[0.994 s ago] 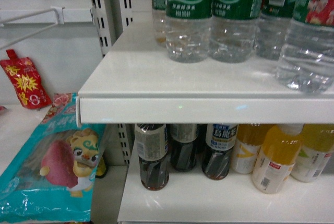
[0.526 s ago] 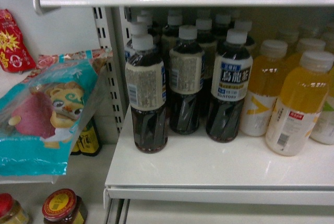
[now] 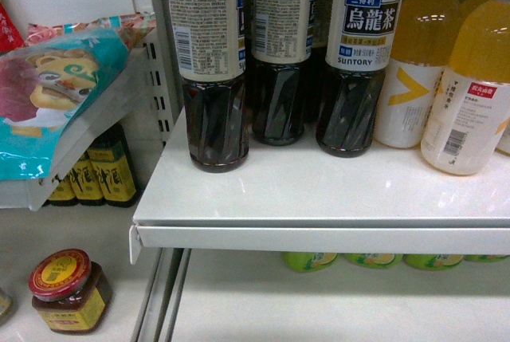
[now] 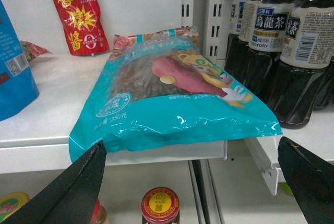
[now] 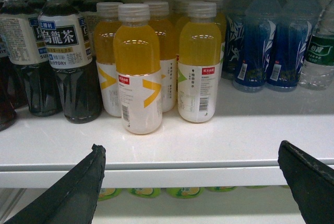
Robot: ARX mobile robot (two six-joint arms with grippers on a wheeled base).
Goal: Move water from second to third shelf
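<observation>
One water bottle (image 5: 319,57), clear with a green label, shows only in the right wrist view, cut off at the far right of the shelf beside blue bottles (image 5: 266,41). No water shows in the head view. My right gripper (image 5: 190,146) is open and empty, hanging in front of the white shelf edge (image 5: 209,174), well left of and below that bottle. My left gripper (image 4: 190,145) is open too, with nothing between its fingers, below the front of a teal snack bag (image 4: 167,98). Neither gripper appears in the head view.
Dark tea bottles (image 3: 362,55) and yellow drink bottles (image 3: 470,79) fill the white shelf (image 3: 319,198). Green caps (image 3: 370,260) show on the shelf below. To the left are the teal bag (image 3: 56,95), a red-lidded jar (image 3: 68,290) and a red sauce pouch (image 4: 78,18).
The head view has dropped from the shelf of green-labelled water bottles to the tea and yellow drink shelf. The water bottles have left the top of the view.
</observation>
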